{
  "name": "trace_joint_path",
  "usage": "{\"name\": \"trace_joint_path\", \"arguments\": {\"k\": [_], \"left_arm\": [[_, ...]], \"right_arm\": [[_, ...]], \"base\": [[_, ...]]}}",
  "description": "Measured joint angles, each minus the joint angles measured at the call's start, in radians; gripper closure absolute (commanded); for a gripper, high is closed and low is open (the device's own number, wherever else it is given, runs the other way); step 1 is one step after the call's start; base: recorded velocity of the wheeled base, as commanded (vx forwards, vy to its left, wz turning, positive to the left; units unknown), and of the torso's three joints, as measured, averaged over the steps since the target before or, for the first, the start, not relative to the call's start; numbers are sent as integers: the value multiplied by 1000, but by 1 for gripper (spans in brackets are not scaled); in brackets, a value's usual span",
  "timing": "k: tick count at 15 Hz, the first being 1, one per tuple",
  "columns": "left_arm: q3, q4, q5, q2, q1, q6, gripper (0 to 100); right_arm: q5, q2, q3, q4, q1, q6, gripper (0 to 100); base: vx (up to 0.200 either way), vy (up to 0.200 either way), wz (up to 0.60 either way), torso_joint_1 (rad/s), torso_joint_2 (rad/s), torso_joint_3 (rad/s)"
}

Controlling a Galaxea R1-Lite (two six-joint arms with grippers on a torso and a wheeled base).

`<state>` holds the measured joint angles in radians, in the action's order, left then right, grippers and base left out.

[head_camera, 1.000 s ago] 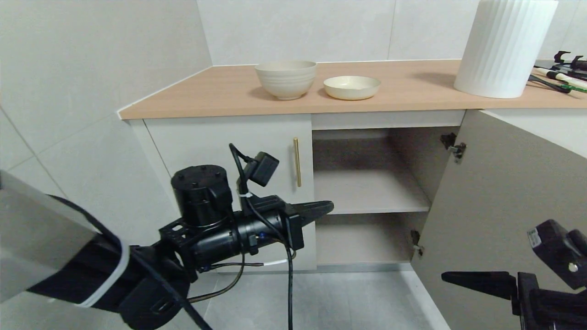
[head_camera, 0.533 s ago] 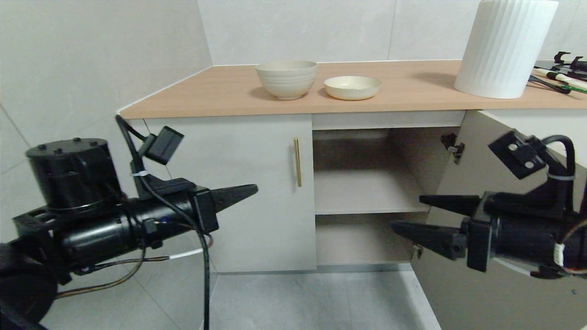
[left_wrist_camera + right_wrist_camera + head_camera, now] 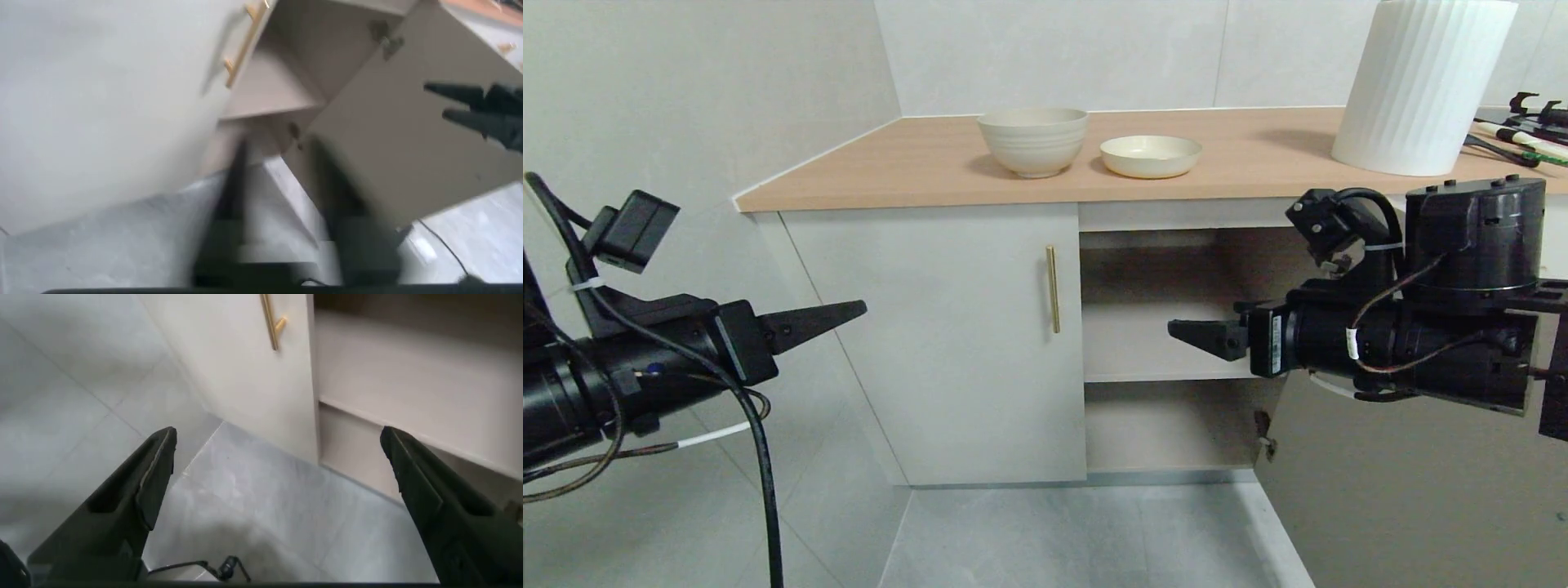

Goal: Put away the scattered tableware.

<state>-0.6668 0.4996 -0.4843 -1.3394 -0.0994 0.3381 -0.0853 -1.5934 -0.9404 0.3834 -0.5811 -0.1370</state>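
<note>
Plainly, left end effector (image 3: 858,309) and right end effector (image 3: 1176,331) hang empty, fingers apart; reaching for the upper-centre bowl (image 3: 1033,140), either might clip the bench (image 3: 890,175) edge or cabinet door (image 3: 1380,490).

surface: wooden countertop (image 3: 915,175) | on it: deep bowl (image 3: 1032,140), shallow dish (image 3: 1150,155) just beside | right end: ribbed white cylinder (image 3: 1419,82), utensils (image 3: 1515,143)

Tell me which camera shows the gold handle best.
The head view: the whole handle shows upright on the shut door. The right wrist view shows just one end; the left wrist view blurs it.
</note>
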Motion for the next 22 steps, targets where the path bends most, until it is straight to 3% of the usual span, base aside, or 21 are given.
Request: {"name": "trace_joint_path", "arguments": {"k": [3,6,7,9,10,13,22], "left_arm": [[-24,0,21,-15,7,-4,0],[-55,-6,100,-32,21,-5,0],[-72,-25,157,-37,23,-5,0],[-91,-63,169,-42,23,-7,0],[-100,-104,171,-40,22,-23,0],[-108,-110,190,-35,21,-74,0],[-110,-109,191,-32,23,-82,0]], "right_arm": [[46,-5,-39,-167,3,-25,0],[80,3,-131,-321,-1,-123,0],[100,4,-148,-351,-3,-139,0],[130,6,-158,-350,-5,-144,0],[137,6,-153,-350,-5,-145,0],[143,8,-145,-343,-4,-136,0],[153,-2,-130,-333,-5,-92,0]], "base": [[0,0,0,0,0,0],[0,0,0,0,0,0],[0,0,0,0,0,0],[0,0,0,0,0,0],[0,0,0,0,0,0],[0,0,0,0,0,0],[178,0,0,2,3,1]]}}
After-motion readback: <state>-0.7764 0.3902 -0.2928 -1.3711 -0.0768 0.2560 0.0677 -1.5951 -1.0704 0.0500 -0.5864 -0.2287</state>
